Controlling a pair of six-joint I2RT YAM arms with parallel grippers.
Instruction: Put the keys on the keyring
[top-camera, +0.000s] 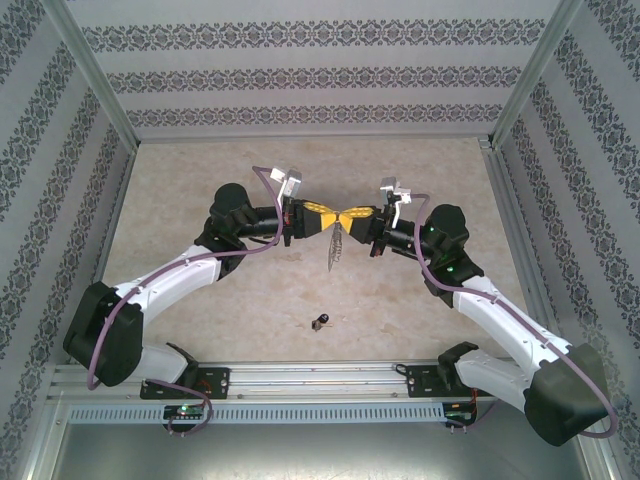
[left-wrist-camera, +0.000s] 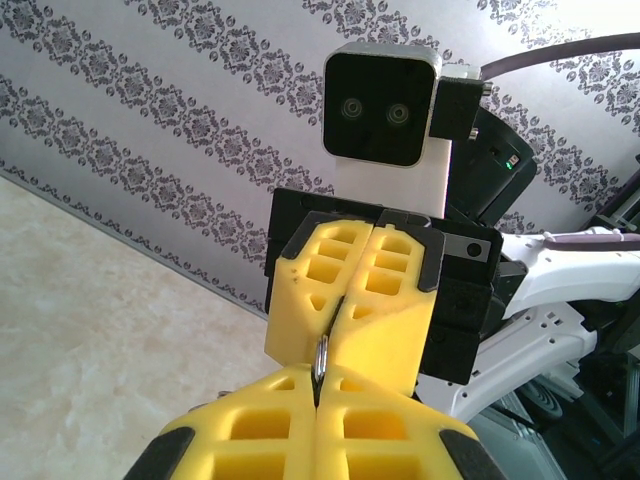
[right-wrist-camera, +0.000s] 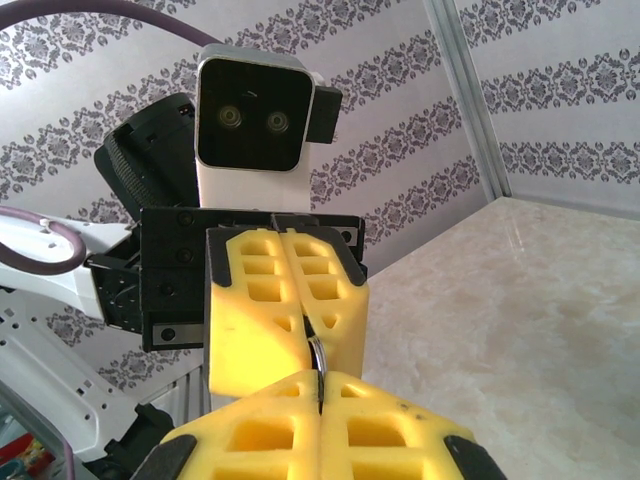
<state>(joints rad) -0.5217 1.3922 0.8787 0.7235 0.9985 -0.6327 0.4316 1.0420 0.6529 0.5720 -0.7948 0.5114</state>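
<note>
Yellow-fingered, the left gripper (top-camera: 322, 219) reaches inward, elbow bent, clamped on the keyring (top-camera: 334, 250), which dangles mid-air: thin, stiff, light metal, likely slippery, best pinched across its flat rim. The right gripper (top-camera: 356, 216) mirrors it, closed on the same loop. The tiny key (top-camera: 321, 321) lies on the table (top-camera: 200, 180) below.

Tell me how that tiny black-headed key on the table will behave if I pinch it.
The key looks tiny and light, so it would probably skid on the smooth table if nudged. Its rounded head may roll or twist when pinched.
</note>
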